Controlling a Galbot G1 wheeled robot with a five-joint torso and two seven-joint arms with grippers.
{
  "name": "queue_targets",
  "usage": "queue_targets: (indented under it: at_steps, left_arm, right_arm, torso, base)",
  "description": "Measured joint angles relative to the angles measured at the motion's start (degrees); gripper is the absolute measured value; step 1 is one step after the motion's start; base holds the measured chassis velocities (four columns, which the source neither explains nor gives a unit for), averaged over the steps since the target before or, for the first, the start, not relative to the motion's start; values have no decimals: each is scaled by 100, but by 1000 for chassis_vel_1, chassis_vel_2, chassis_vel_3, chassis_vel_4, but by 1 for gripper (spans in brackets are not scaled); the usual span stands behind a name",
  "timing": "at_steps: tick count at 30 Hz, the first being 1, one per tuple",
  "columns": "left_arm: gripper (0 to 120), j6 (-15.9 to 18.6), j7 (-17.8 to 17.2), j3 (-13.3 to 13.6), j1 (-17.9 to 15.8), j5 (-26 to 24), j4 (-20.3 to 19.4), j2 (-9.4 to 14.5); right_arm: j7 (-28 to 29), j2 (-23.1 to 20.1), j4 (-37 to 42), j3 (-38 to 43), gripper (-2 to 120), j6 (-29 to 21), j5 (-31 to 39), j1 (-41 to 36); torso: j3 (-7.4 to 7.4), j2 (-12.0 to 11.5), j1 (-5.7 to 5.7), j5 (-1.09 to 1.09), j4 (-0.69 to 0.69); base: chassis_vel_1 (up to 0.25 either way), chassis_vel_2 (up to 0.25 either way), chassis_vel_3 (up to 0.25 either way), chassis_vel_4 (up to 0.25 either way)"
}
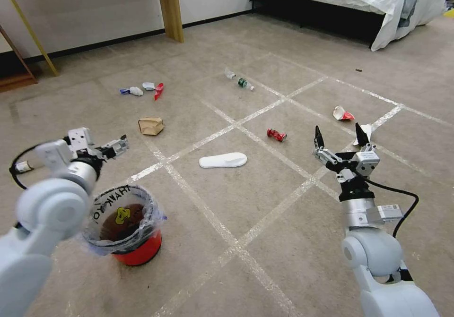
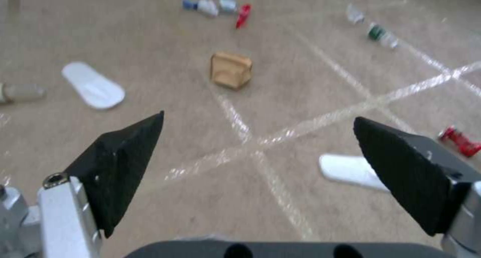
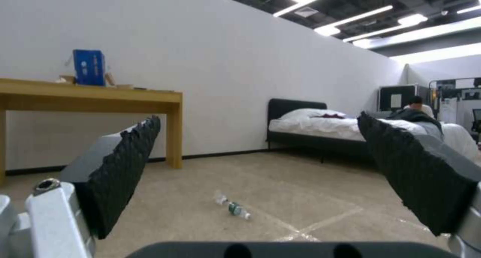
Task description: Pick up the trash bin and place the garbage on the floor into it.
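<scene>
The head view looks forward and down from above onto the beige-grey taped carpet floor [image 1: 265,213], both arms at its lower corners. The left wrist view tilts down at that carpet from close above, sharing the flat white slipper [image 1: 223,159] [image 2: 351,171] and crushed red can [image 1: 276,134] [image 2: 461,141]. The right wrist view looks level and low across the room toward the white-sheeted bed [image 3: 351,128], sharing the green-labelled clear bottle [image 1: 244,83] [image 3: 235,208].
</scene>
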Motion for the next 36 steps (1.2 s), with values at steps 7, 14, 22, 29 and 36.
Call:
queue_targets:
  at_steps: [7,14,22,29,36]
  left_arm:
    - [100,385,-643,-144,19,-1190,32,344]
    - [100,682,-1534,-434,-48,-2481,-100,834]
    - [100,776,-2966,-677,-33,-4218,-185,1354]
    - [100,776,-3038,-572,86,-4307,93,1331]
    - [100,777,-2953,-323,112,-3990,656,1053]
  right_arm:
    - [2,-38,-18,-7,100,5,10,5]
    - [2,-83,-114,-14,100,37,17,-2]
    - [3,-86,-270,-121,100,50,1,32]
    - [4,-28,-412,-190,100,92,-15,81]
    - [9,15,-513,-286,100,112,-58,109]
  torso:
    - [0,0,0,-1,0]
    - [0,0,0,-1,0]
    - [0,0,0,-1,0]
    - [0,0,0,0,0]
    - [0,0,0,-2,1]
  base:
    - [0,0,0,0]
    - [0,0,0,0]
    - [0,0,0,0]
    - [0,0,0,0]
    - [0,0,0,0]
